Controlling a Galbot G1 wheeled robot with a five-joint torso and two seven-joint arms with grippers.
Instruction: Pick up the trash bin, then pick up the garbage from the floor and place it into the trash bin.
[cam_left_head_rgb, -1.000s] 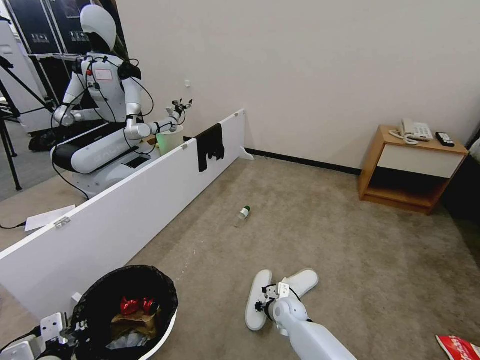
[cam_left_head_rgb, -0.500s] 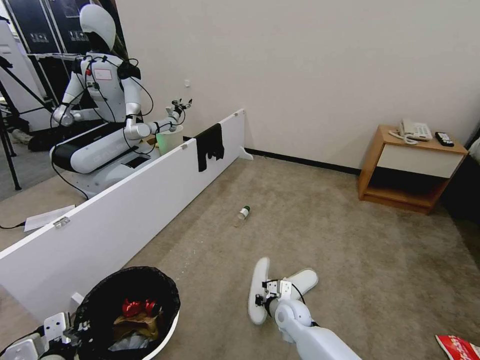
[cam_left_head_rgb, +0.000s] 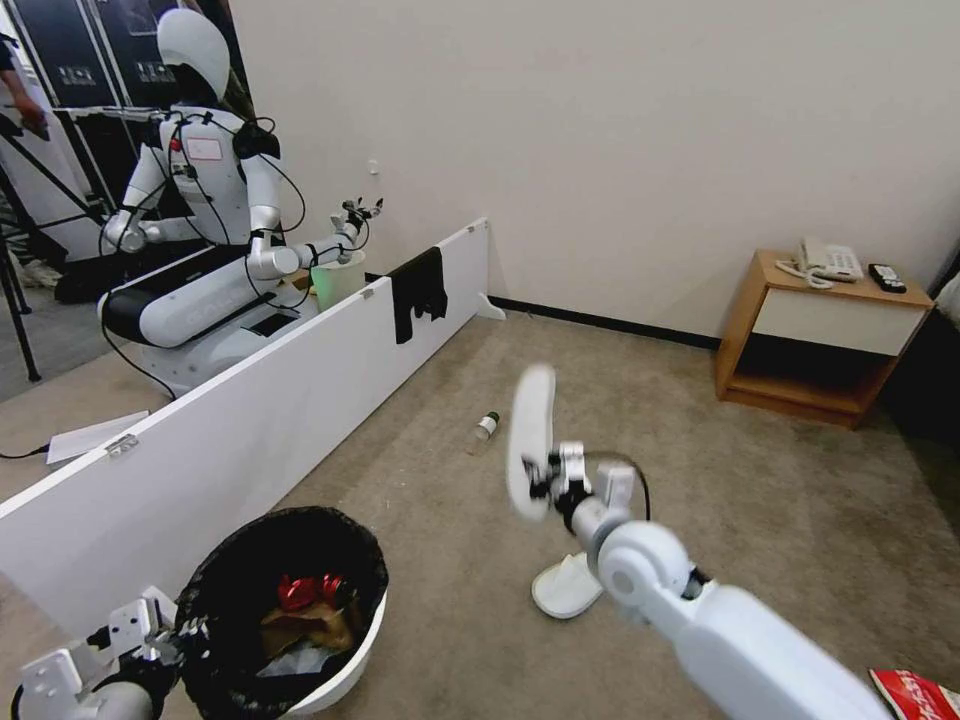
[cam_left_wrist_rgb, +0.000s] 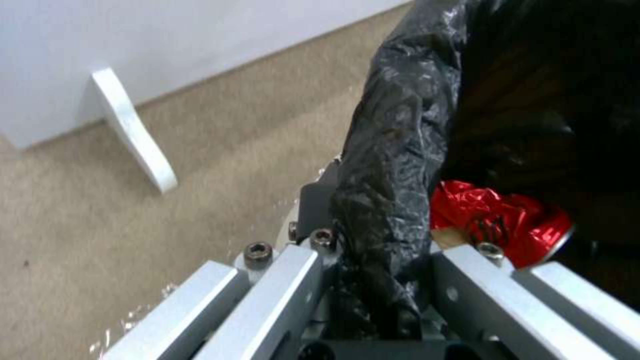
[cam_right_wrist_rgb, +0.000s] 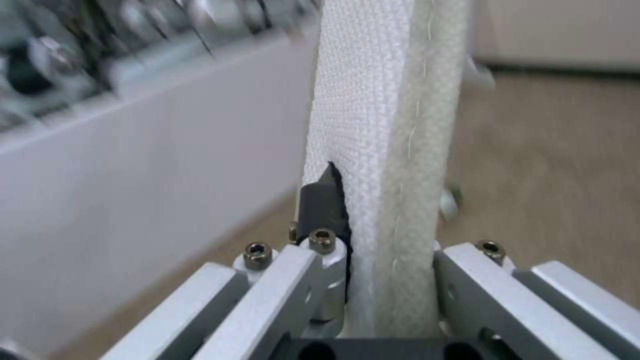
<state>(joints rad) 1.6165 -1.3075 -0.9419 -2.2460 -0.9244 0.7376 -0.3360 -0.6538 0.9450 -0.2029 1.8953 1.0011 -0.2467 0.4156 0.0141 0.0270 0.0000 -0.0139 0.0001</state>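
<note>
A: Right gripper (cam_left_head_rgb: 545, 478) status?

B: Fingers clamped on one white slipper (cam_left_head_rgb: 528, 440), held up on end above the carpet (cam_left_head_rgb: 760, 500). Right wrist view has the slipper (cam_right_wrist_rgb: 387, 165) pinched between both fingers.

A: Second slipper?

B: On the floor (cam_left_head_rgb: 568, 588), just beneath the right arm.

A: Left side?

B: Left gripper (cam_left_head_rgb: 170, 640) fingers clamped on the rim of the trash bin (cam_left_head_rgb: 345, 665). Left wrist view shows the black bag (cam_left_wrist_rgb: 393, 150) squeezed between the fingers, crushed red can (cam_left_wrist_rgb: 500, 217) right behind it inside the bin.

A: Bin contents?

B: Crushed red can on top of a brown paper bag (cam_left_head_rgb: 300, 630) (something pale underneath, can't tell what).

A: Loose garbage?

B: Green-capped bottle (cam_left_head_rgb: 487, 426) lying on the carpet between the white board (cam_left_head_rgb: 250, 420) and the raised slipper. Red snack packet (cam_left_head_rgb: 915, 695) on the floor at the near right.
</note>
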